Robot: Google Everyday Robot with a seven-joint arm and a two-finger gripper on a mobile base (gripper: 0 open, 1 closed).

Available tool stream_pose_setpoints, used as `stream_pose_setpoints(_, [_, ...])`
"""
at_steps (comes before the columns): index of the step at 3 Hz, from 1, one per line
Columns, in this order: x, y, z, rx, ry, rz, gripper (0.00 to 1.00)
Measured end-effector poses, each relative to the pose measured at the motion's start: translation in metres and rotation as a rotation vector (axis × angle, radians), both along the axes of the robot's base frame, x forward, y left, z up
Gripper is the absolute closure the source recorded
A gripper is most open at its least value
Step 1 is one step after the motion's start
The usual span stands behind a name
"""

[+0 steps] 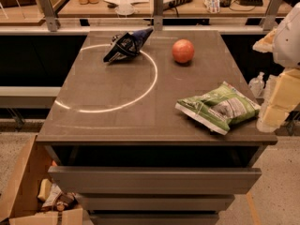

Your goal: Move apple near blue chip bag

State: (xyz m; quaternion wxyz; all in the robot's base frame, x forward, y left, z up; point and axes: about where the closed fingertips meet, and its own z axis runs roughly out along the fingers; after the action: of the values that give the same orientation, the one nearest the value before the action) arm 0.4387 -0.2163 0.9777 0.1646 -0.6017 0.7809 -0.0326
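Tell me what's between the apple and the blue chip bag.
Camera view: only bare tabletop and the white ring's arc between apple and blue chip bag. The gripper sits at the right edge.
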Motion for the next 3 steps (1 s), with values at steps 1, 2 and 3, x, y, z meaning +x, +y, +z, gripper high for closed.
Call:
stream_pose_setpoints(1, [0.026,-0.008,0.004,0.144,-0.050,-0.077,0.00])
stream_pose_setpoints(2, [0.070,-0.020,0.001,0.305,-0.090,-0.175,0.00])
stream_pose_setpoints(3, [0.133,-0.022,-0.010,0.472,-0.174,-0.248,0.00])
